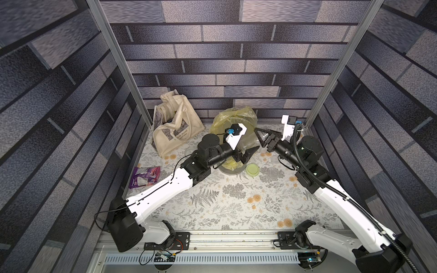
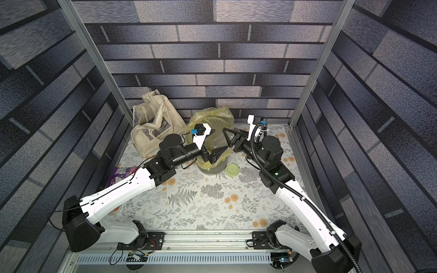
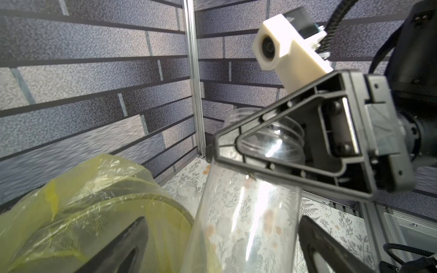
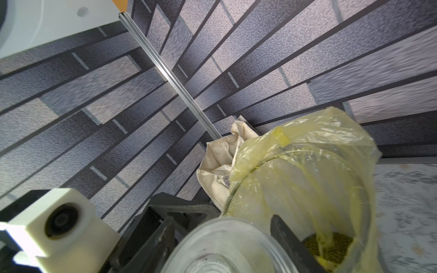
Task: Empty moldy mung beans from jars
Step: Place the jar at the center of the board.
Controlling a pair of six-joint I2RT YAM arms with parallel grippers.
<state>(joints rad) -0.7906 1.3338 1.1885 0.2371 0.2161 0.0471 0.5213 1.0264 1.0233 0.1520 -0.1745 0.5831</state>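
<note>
Over the far middle of the worktop (image 1: 236,208), a clear jar (image 3: 248,224) hangs tilted above the grey bin (image 1: 236,170), gripped by the right gripper (image 1: 260,138). In the left wrist view one of its black triangular fingers (image 3: 283,151) lies across the jar beside the threaded neck. In the right wrist view the jar sits between both fingers, which are closed against it. The floral worktop pattern shows through the jar's wall. The left gripper (image 3: 223,219) has its fingers spread wide to either side of the jar's body and holds nothing; whether either one brushes the wall cannot be told. Down in the bin's yellow bag (image 4: 307,146) lies a patch of mung beans (image 4: 331,245), dull olive-green. Just right of the bin a lime-green lid (image 1: 252,169) lies flat on the worktop, with a clear round piece (image 1: 272,172) beside it to the right. A small clear jar (image 3: 186,191) stands upright on the worktop beyond the bin, seen from the left wrist. Left of the bin, at the far side, a cream tote bag (image 1: 175,127) slumps against the wall. Its print carries the word "Monet" after part of another word, and the smaller letters below are too blurred to read. Near the left wall lies a purple packet (image 1: 145,176), its print unreadable.
</note>
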